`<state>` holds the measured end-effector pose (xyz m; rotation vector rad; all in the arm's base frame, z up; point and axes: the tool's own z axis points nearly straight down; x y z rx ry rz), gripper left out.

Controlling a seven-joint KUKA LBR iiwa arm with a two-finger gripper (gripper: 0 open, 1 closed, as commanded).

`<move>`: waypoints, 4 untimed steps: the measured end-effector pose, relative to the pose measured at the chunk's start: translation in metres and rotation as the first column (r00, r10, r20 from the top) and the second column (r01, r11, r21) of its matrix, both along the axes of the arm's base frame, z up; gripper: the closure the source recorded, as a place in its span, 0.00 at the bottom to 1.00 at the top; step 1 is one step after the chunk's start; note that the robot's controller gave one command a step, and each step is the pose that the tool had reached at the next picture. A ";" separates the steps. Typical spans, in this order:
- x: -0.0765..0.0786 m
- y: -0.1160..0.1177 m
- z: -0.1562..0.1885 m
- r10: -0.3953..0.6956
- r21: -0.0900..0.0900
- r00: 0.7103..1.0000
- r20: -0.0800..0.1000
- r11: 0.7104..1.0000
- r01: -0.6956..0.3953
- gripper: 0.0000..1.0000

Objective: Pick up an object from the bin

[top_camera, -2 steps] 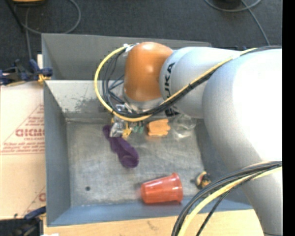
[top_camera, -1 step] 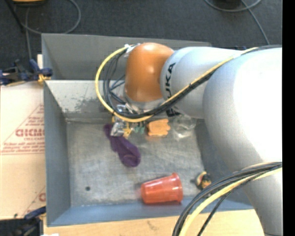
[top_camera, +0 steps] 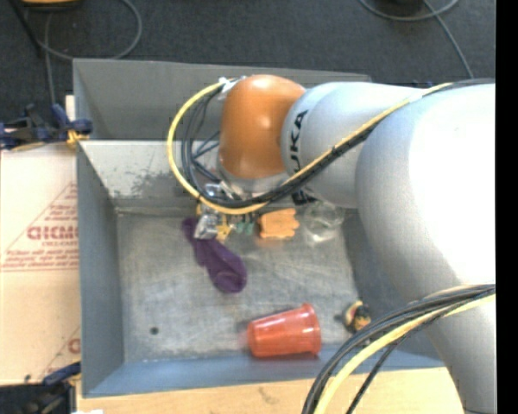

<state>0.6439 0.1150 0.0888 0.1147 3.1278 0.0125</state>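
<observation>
My gripper (top_camera: 210,223) is low at the back of the bin, mostly hidden under the arm's orange cover. Right at it lies the upper end of a limp purple cloth (top_camera: 219,260), which trails forward and to the right across the floor. Whether the gripper touches the cloth I cannot tell. Just to the gripper's right sits a small orange block (top_camera: 278,224), and beyond that a clear plastic piece (top_camera: 320,221).
A red-orange plastic cup (top_camera: 285,332) lies on its side near the front wall. A small yellow and dark thing (top_camera: 356,318) sits at the front right, by the arm. The arm covers the bin's right side.
</observation>
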 end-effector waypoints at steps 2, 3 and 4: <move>0.000 0.000 0.000 -0.003 0.000 1.000 0.000 1.000 0.003 1.00; 0.000 0.000 0.000 -0.003 0.000 1.000 0.000 1.000 0.003 1.00; 0.009 -0.032 -0.001 0.055 0.014 0.998 0.008 0.998 -0.055 1.00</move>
